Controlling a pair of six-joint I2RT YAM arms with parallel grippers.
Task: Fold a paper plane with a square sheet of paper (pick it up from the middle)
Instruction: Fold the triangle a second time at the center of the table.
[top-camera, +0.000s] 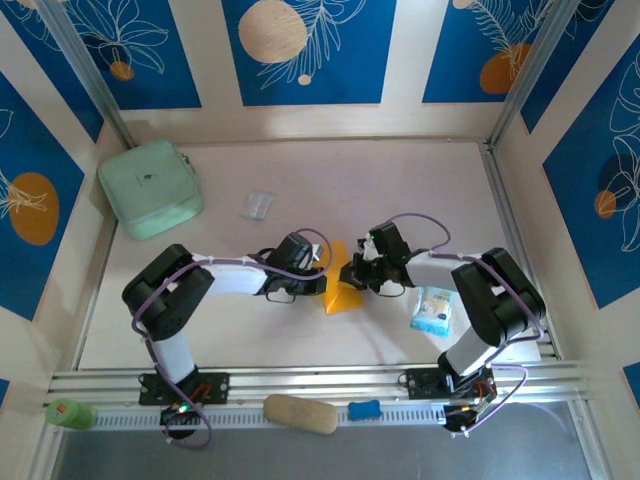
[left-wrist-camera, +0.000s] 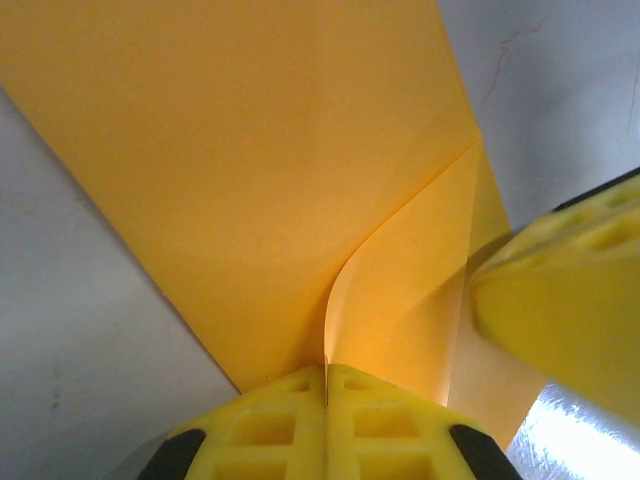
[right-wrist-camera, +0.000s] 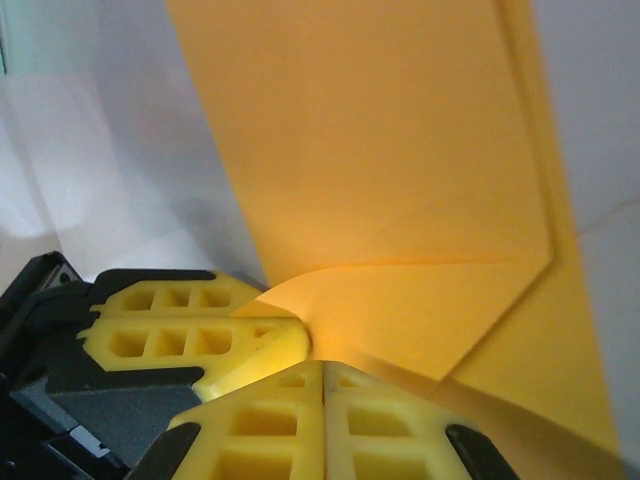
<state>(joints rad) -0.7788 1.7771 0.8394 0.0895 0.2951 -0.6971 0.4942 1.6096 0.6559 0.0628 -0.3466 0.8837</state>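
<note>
Two arms are meeting over one orange-yellow paper sheet (top-camera: 343, 288), which is lying near the middle of the table (top-camera: 250, 330), partly creased, with a flap curling up from it. The left gripper (left-wrist-camera: 326, 372) is pinching that flap's edge, its yellow fingers pressed flat together. The right gripper (right-wrist-camera: 322, 368) is hovering just over the paper on the opposite side, its pads likewise closed with no gap.

One mint-green pouch (top-camera: 150, 188) is sitting at the far left corner, and one clear plastic wrapper (top-camera: 257, 204) is lying near it. One blue-and-white packet (top-camera: 434, 310) is resting beside the right arm. On the near rail (top-camera: 300, 382) are lying one tan oval lump (top-camera: 300, 413), one small blue piece (top-camera: 365, 409) and one green object (top-camera: 68, 413).

The tabletop is showing pale and matte. Cream walls with blue leaf-patterned panels (top-camera: 308, 50) are enclosing it.
</note>
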